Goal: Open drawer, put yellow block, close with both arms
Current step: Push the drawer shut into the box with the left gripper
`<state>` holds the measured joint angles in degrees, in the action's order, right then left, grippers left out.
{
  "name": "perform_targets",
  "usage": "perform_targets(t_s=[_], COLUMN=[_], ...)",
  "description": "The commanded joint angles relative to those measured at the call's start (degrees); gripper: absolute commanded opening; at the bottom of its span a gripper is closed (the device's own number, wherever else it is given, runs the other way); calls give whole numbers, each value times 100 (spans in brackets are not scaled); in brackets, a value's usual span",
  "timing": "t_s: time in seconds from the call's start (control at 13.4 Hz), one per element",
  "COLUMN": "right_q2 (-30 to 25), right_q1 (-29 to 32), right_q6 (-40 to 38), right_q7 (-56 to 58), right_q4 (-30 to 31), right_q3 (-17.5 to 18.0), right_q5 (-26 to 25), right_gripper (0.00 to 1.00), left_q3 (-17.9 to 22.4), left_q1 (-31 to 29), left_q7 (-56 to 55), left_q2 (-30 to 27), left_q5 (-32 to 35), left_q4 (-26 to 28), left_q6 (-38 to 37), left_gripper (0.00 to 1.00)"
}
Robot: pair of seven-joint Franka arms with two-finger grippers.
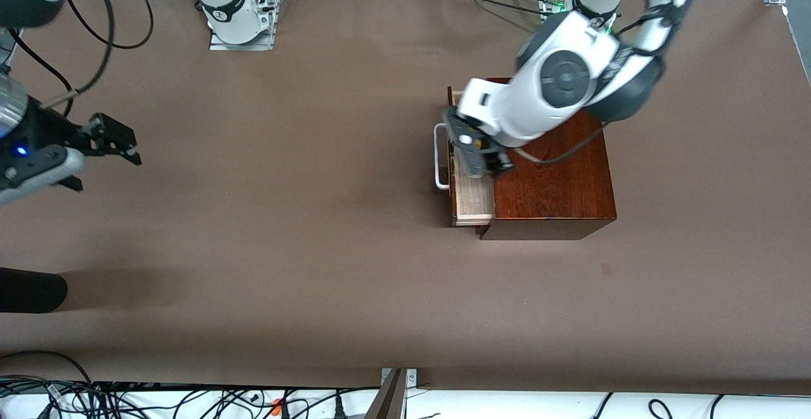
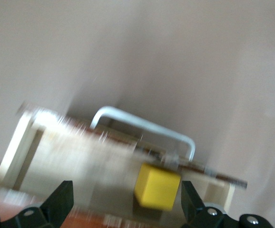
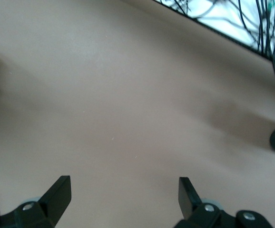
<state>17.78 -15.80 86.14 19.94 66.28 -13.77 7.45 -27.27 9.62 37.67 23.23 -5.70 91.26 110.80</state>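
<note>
L end effector [image 1: 483,153] over drawer [image 1: 472,198], fingers spread.

You will find no text, label, brand, number or sign that can be read in any of the three views.
</note>
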Motion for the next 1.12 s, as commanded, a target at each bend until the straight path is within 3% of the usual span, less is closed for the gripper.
perform_targets(t_s=[0.0, 0.15, 0.3, 0.67, 1.05], right_q2=[-1133, -1836, -2269, -2218, -2051], right_q1=[-46, 102, 366, 323, 288], right_q6=[236, 464, 535, 518, 536], right_q7=[-534, -692, -1042, -1422, -1414], right_q4=[1453, 2349, 2844, 2829, 2680], right_q3=[50, 207, 584, 691, 691], right_q5=[2, -42, -190, -497, -719], right_gripper=[100, 100, 100, 100, 100], left_q3=[-120, -120, -112, -103, -41], left_q1=[319, 644, 979, 1086, 884], left_q7=[1159, 1374, 1365, 1365, 1339], left_q2=[409, 515, 595, 1148, 1114], left_q5=[103, 410, 867, 1702, 1950], left_q4=[-153, -153, -39, 58, 49], left_q6=[642, 767, 759, 707, -250], left_gripper=[100, 100, 100, 100, 100])
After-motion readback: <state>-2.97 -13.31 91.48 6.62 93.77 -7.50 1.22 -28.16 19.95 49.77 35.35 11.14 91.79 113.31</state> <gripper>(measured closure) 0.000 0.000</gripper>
